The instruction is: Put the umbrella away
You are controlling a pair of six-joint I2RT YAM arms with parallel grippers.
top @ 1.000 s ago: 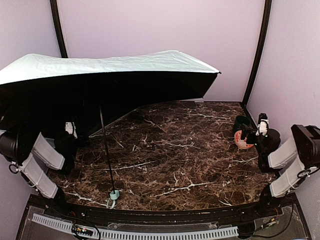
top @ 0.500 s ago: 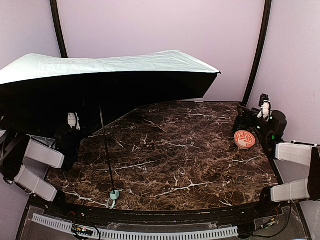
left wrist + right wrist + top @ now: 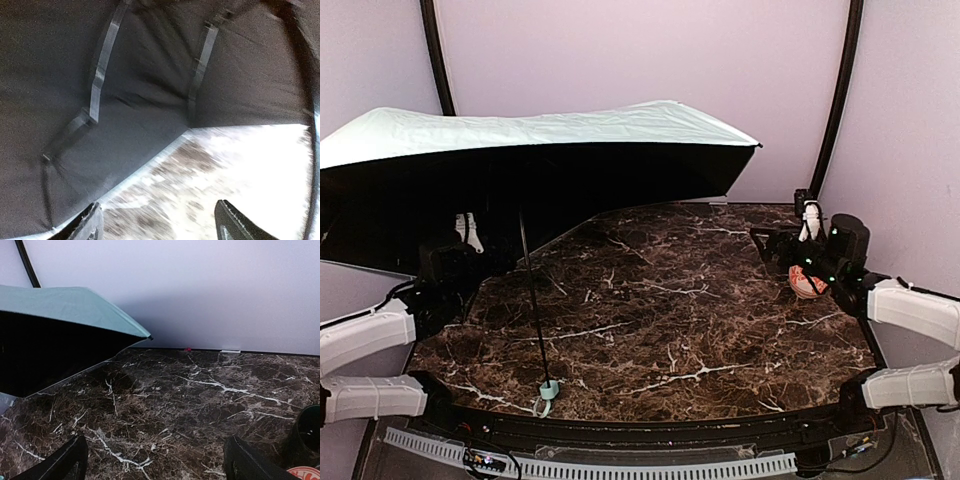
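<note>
Top external: left gripper [image 3: 160, 226] at 9 o'clock under umbrella [image 3: 540, 128] canopy, fingers apart, holding nothing; umbrella open and tilted, canopy over 10 o'clock side of table [image 3: 680, 310]; shaft [image 3: 531, 290] slants down to handle [image 3: 549, 389] at 7 o'clock; right gripper [image 3: 155, 466] at 3 o'clock, fingers apart, empty, beside orange-patterned round object [image 3: 807, 284].

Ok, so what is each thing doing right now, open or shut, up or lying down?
Umbrella: open, tipped on its side, handle at the near edge of the table.
Left gripper: open, empty, under the umbrella's black lining.
Right gripper: open, empty.
Orange-and-white round object: on the table, only partly in sight.
</note>
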